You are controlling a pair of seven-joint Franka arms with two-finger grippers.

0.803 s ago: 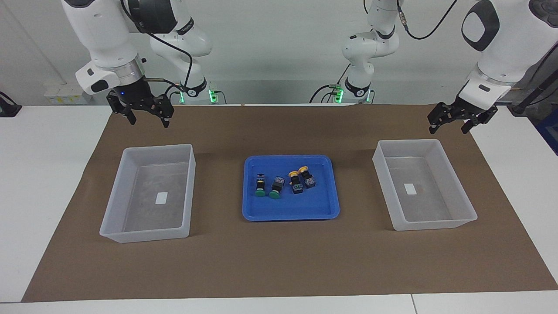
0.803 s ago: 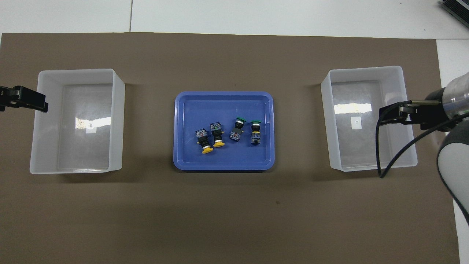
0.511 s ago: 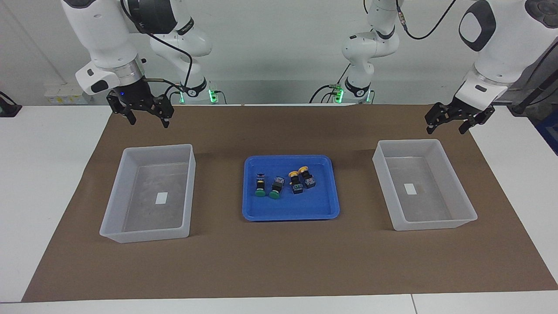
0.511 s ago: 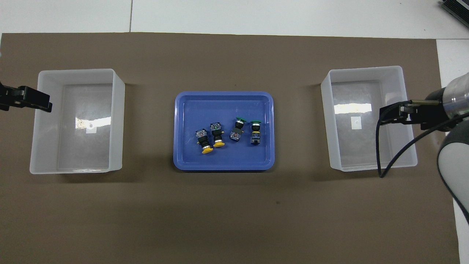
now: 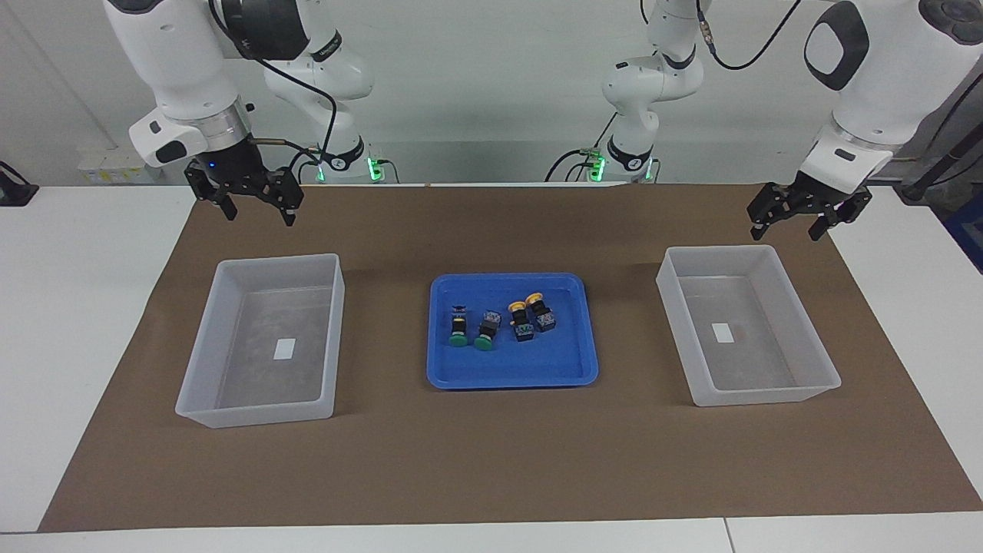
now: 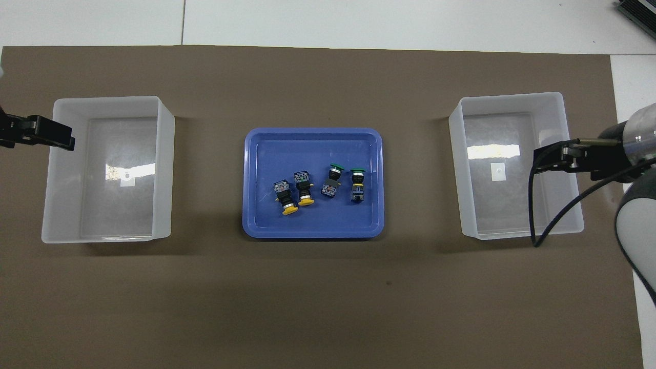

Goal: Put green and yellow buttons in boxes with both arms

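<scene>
Two white jointed arms on record, both raised off the worktop. Found the left claw (image 5: pixel 789 230) in the air above the outer side of the box at the left arm's end, fingers spread apart, holding nothing. Found the right claw (image 5: pixel 259 217) likewise in the air above the outer side of the other box, fingers spread apart, holding nothing.

Below them, noted a brown paper mat (image 5: pixel 491 461) covering most of the white worktop (image 5: pixel 77 307). On the mat, in one row: translucent whitish rectangular plastic box at the left arm's end (image 5: pixel 749 398), shallow blue plastic tray (image 5: pixel 511 376) in the middle, matching translucent box at the right arm's end (image 5: pixel 257 415). Nothing in either box but a small white label on the floor of each (image 5: pixel 722 332) (image 5: pixel 285 349).

Counted all four black-bodied push-buttons in the tray, lying on their sides, close together in a loose row. Toward the left arm's end: first yellow-capped button (image 5: pixel 534 298) and second yellow-capped button (image 5: pixel 517 307), side by side, caps turned toward the robots. Toward the right arm's end: first green-capped button (image 5: pixel 484 343) and second green-capped button (image 5: pixel 458 340), caps turned away from the robots. Both claws well apart from the tray.
</scene>
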